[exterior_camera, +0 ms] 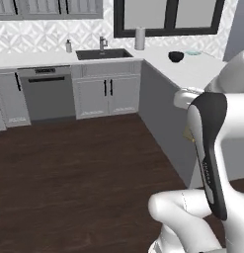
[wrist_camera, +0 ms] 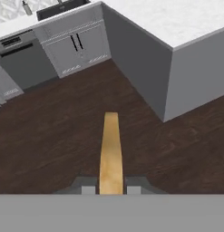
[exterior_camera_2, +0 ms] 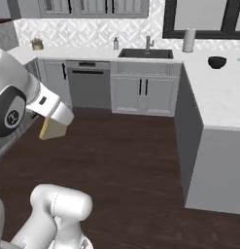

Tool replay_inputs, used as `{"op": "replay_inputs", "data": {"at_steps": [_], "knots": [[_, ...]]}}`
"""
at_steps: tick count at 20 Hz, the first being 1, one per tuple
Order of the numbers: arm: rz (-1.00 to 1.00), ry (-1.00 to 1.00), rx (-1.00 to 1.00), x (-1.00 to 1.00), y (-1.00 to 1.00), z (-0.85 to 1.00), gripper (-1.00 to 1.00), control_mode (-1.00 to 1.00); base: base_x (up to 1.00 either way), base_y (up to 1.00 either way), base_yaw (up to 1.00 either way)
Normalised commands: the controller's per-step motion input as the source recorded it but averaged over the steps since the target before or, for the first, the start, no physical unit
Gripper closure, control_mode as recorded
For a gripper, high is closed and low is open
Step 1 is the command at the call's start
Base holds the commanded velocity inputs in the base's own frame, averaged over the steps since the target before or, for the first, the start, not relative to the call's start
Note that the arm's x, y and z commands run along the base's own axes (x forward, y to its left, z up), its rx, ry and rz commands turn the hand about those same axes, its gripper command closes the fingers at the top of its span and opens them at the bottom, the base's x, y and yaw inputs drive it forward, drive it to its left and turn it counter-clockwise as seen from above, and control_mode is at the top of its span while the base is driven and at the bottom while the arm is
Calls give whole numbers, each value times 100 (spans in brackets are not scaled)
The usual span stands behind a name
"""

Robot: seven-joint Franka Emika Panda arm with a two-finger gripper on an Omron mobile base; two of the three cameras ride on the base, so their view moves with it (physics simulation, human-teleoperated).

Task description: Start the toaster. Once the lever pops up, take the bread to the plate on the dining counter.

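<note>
Carrying the bread (wrist_camera: 110, 154) edge-on between the fingers, the gripper (wrist_camera: 110, 188) is pinching the slice at its upper end; in my hand view the golden crust edge runs straight up from between the two dark fingertips (wrist_camera: 88, 186), one tip pressed to each face. From the right base view I see the same slice (exterior_camera_2: 52, 129) hanging tan and slightly tilted below the white hand, above the dark wood floor (exterior_camera_2: 121, 160). The dining counter (exterior_camera_2: 218, 97) stands well apart from the slice, to the right in that view, white marble-look top on grey sides. On its far end I can make out a dark bowl (exterior_camera_2: 217, 62) and, just beside it at the frame edge, a sliver of the pale blue-green plate (exterior_camera: 193, 52). Against the back wall: sink (exterior_camera_2: 145, 53), dishwasher (exterior_camera_2: 89, 87), grey cabinets with black handles.
</note>
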Motion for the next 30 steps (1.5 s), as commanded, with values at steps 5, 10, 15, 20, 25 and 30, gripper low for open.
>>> {"op": "replay_inputs", "data": {"at_steps": [5, 10, 15, 20, 25, 30], "knots": [[0, 0, 0, 0, 0, 0, 100, 100, 67, -100, 0], [0, 0, 0, 0, 0, 0, 100, 100, 35, -100, 0], [0, 0, 0, 0, 0, 0, 100, 100, 28, -100, 1], [0, 0, 0, 0, 0, 0, 100, 100, 34, -100, 13], [0, 0, 0, 0, 0, 0, 100, 100, 37, -100, 17], [0, 0, 0, 0, 0, 0, 100, 100, 38, -100, 17]]}}
